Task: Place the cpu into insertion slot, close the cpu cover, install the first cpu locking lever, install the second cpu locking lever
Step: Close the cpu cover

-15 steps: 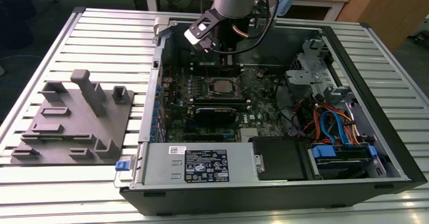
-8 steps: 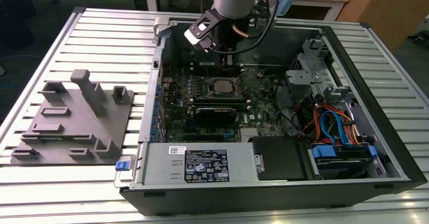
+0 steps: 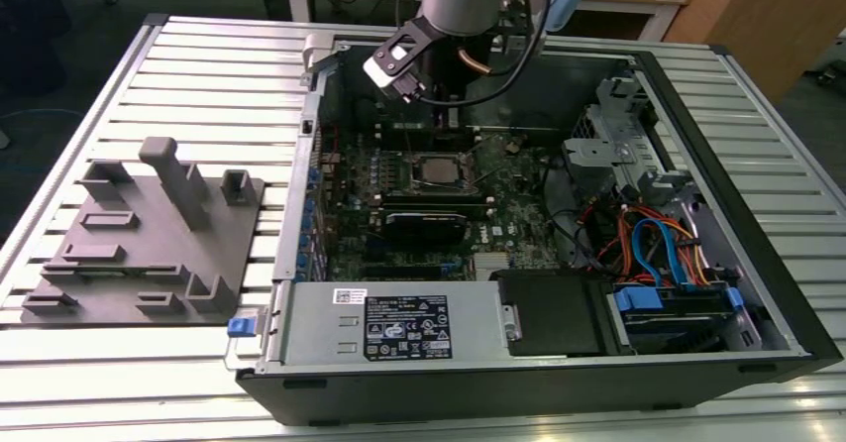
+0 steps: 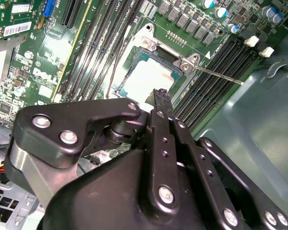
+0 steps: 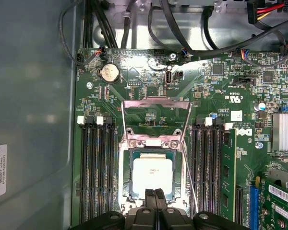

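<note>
The cpu (image 5: 153,175) lies flat in the insertion slot (image 5: 124,158), its dull pale metal top level with the socket's silvery rim, so the placing step looks done to me. The cpu cover (image 5: 151,141) is not down yet. It stands swung up on its hinge at the slot's far edge, away from the gripper (image 5: 156,192), a thin bright frame with green circuit board (image 5: 134,81) showing through its window. I take it that it is open that way to leave the socket clear from above. A slim wire locking lever (image 4: 220,76) angles out from a corner of the slot, unlatched and free, which fits with a cover that has nothing to clamp. The gripper hovers right at the slot's near edge, and its matte black fingers are pressed together with nothing between them. In the second wrist view the closed tip (image 4: 161,93) sits just over the chip's edge, though I cannot tell whether it touches. Long black memory slots (image 5: 98,172) flank the insertion slot on both sides. In the exterior view the arm (image 3: 463,6) reaches down into the open computer case (image 3: 740,293) toward the slot.
</note>
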Controlling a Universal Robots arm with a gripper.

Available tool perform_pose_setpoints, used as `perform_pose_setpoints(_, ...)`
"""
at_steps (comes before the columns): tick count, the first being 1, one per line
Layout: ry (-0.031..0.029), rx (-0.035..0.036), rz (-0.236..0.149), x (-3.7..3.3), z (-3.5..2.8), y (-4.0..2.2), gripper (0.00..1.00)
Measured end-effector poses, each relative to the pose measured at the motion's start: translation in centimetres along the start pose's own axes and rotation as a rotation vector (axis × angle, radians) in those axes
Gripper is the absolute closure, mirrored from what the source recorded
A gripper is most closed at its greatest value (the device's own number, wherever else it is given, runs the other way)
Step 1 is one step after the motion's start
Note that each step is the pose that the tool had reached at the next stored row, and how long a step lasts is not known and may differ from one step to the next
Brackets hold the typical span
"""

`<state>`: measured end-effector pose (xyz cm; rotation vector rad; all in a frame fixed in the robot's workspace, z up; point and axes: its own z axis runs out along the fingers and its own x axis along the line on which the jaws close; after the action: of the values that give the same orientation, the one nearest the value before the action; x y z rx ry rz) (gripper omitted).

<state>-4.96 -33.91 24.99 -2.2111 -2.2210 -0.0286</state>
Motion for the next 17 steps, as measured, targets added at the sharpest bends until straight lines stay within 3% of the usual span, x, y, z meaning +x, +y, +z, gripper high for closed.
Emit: perform_pose_setpoints(17,-0.0002,-0.0002,0.0,0.04,-1.98,0.02,0.9)
